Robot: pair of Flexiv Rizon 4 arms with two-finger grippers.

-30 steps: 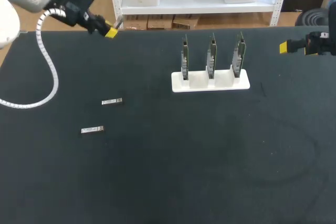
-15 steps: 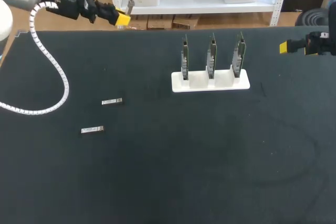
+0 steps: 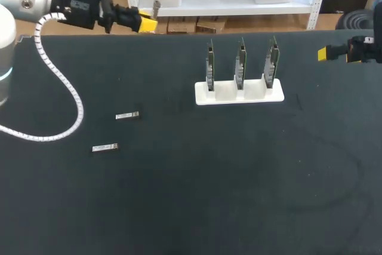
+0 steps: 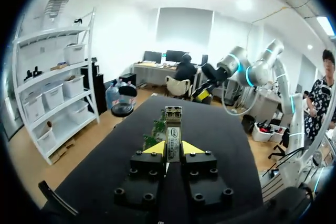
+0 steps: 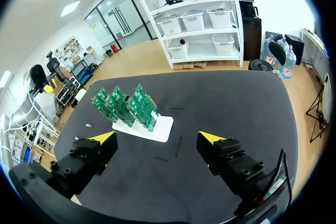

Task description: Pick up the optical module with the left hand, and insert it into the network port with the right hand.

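The step in hand, as I judge it, is the pass from left to right. The left hand (image 3: pixel 146 24), in the upper left of the head view near the far edge of the black bench (image 3: pixel 197 195), should bring the small silver metal optical module (image 4: pixel 172 129) toward the middle. It should let go only once the right fingers have closed on the body. The plug end must stay free for the port on the green circuit boards (image 3: pixel 240 64) in the white slotted stand (image 3: pixel 239 97); the port itself is too small to make out.

The left hand's yellow tips are drawn close and pinch the module from both sides, with most of its length ahead of them. The right hand (image 5: pixel 157 137), at the right edge, is spread wide and holds nothing. Two more silver modules (image 3: pixel 127 115) lie on the bench at left.
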